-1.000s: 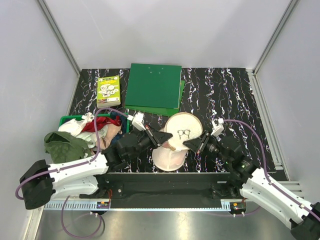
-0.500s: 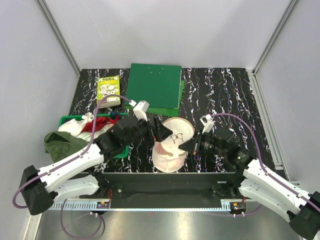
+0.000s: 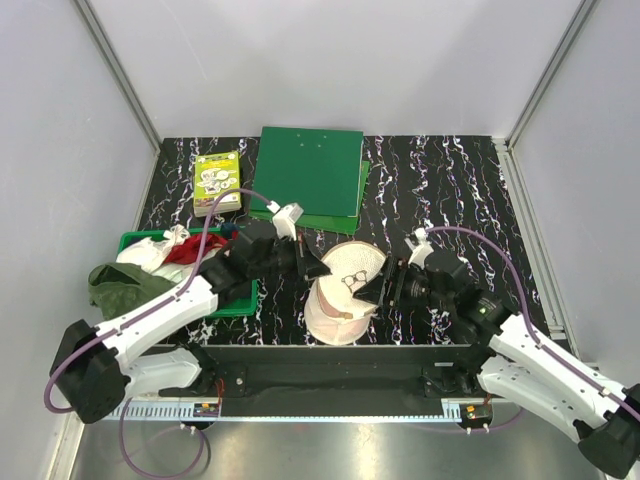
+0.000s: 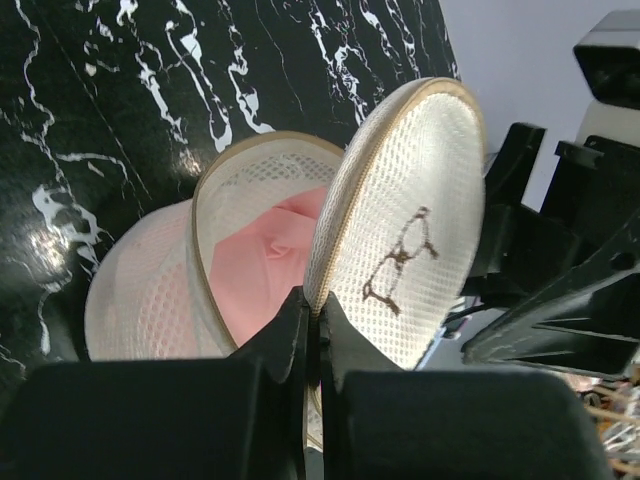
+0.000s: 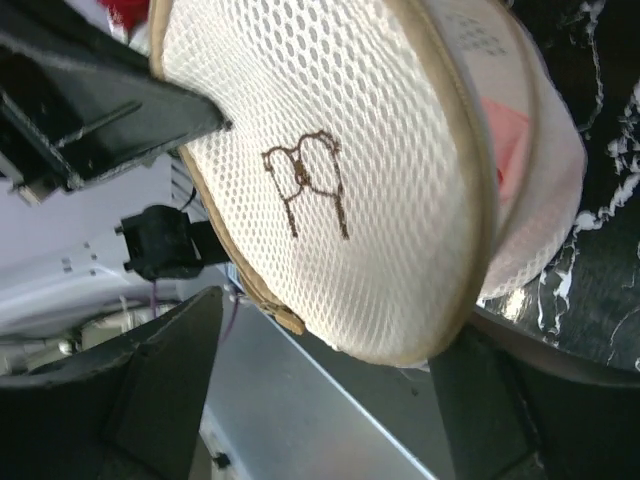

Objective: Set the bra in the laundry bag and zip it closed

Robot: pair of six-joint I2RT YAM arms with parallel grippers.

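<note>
The laundry bag [image 3: 338,312] lies on the black table with its printed lid [image 3: 356,267] raised at a slant. Inside the lower half shows the pink bra [image 4: 272,258], also glimpsed behind the lid's rim in the right wrist view [image 5: 506,132]. My left gripper [image 3: 323,270] is shut on the lid's rim [image 4: 318,305]. My right gripper [image 3: 373,289] is open on the lid's other side. The lid's [image 5: 330,180] lower edge and the zip's tan tab [image 5: 286,319] hang between its fingers [image 5: 160,380] without touching them.
A green basket [image 3: 233,302] with clothes stands at the left. An olive garment [image 3: 125,288] and a red cloth [image 3: 195,248] lie in it. A green folder [image 3: 308,175] and a small booklet [image 3: 218,180] lie at the back.
My right gripper let go of the lid and opened. My left gripper opened, then shut on the lid's rim. The left arm stretched forward and the lid tilted lower.
</note>
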